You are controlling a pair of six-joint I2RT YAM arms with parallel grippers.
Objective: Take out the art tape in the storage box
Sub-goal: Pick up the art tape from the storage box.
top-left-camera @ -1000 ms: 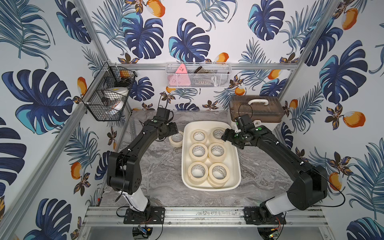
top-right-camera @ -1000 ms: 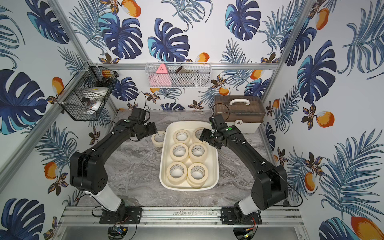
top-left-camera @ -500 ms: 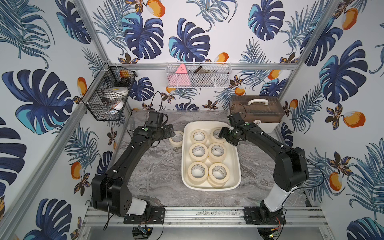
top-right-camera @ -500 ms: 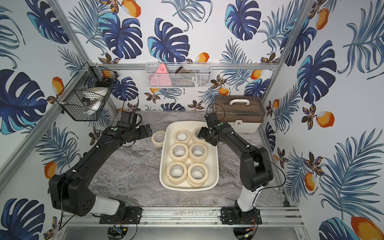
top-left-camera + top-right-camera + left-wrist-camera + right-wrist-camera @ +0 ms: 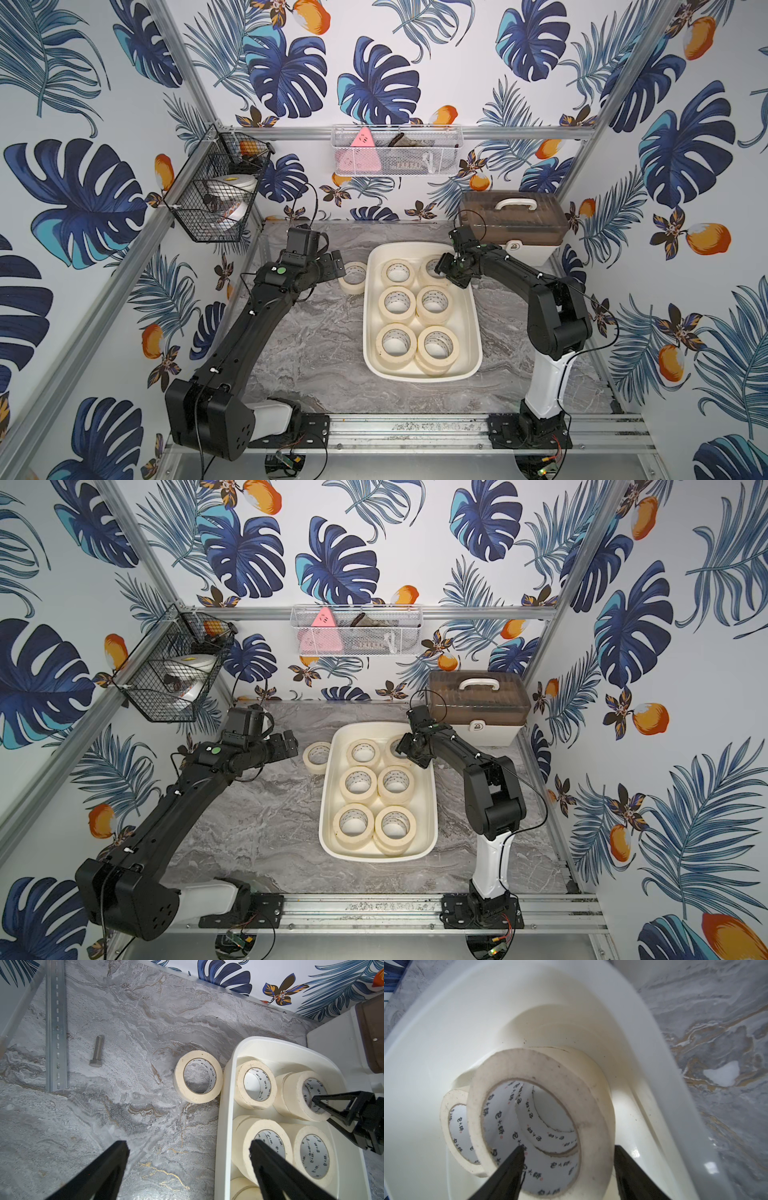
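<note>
Left fingers (image 5: 336, 266) wide open, holding nothing, hovering over the table (image 5: 316, 353) left of the box (image 5: 368, 328). One tape roll (image 5: 354, 277) lies flat on the table just beside the box's left rim, upper centre in both top views. Other rolls (image 5: 397, 300) sit in the box in two columns, some stacked. Right fingers (image 5: 443, 266) partly open at the box's upper-right roll (image 5: 542, 1064): one finger inside the core, one outside the wall. Can't tell if it's clamped.
</note>
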